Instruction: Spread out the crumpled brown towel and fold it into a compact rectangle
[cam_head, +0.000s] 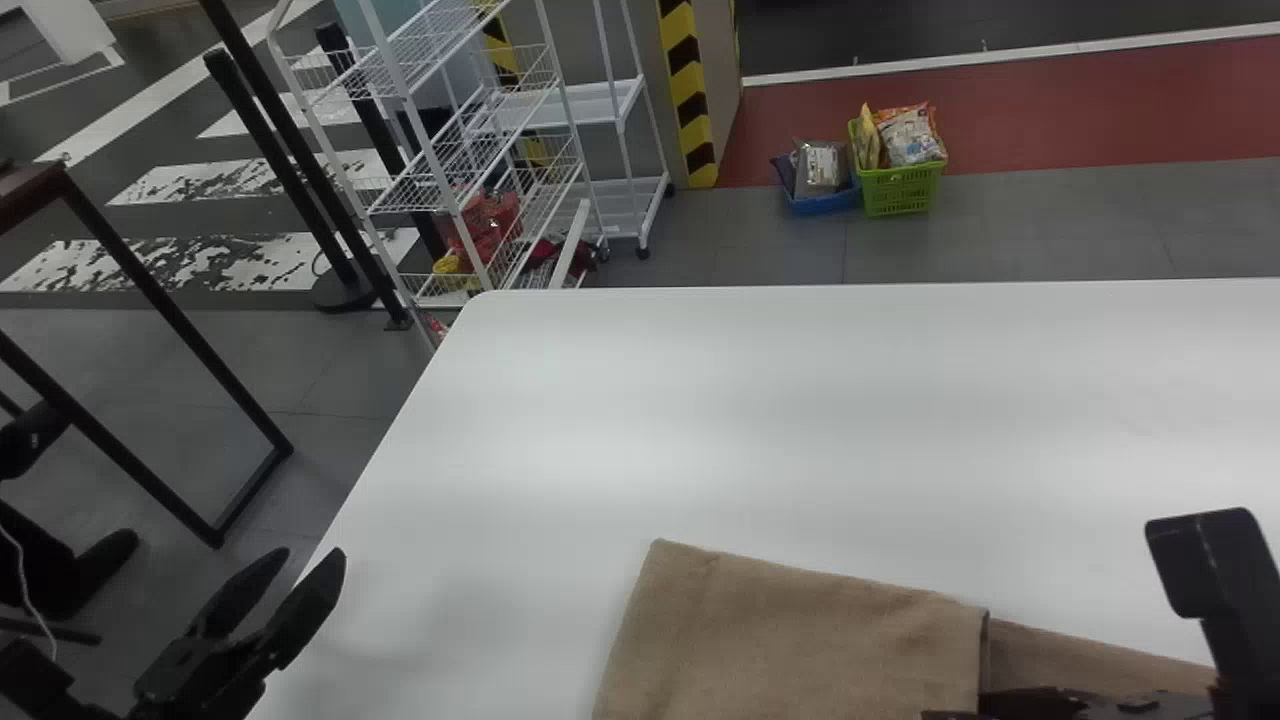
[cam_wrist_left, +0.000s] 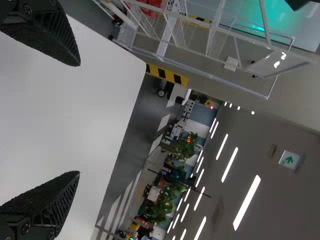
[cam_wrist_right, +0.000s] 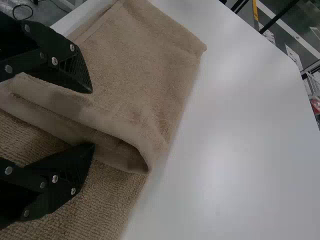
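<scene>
The white worktop (cam_head: 800, 420) is smooth, with a rounded far corner. Beyond lie grey floor tiles (cam_head: 760, 240), a red floor strip (cam_head: 1050, 110), a white wire rack (cam_head: 405, 100), a yellow-and-black striped pillar (cam_head: 688, 90) and a green plastic basket (cam_head: 900, 190). The soft brown towel (cam_head: 800, 640) lies on the worktop's near part, partly folded, its smoother layers over a ribbed one. The left hand (cam_head: 316, 550) is spread beside it, well apart; the right hand (cam_head: 1060, 704) is half open at the towel's rounded fold

Towel (cam_head: 800, 640): was brown
Desk (cam_head: 800, 420): was plain white
Fingers (cam_head: 308, 605): were black
Pillar (cam_head: 687, 85): had yellow-and-black stripes
Basket (cam_head: 900, 190): was green
</scene>
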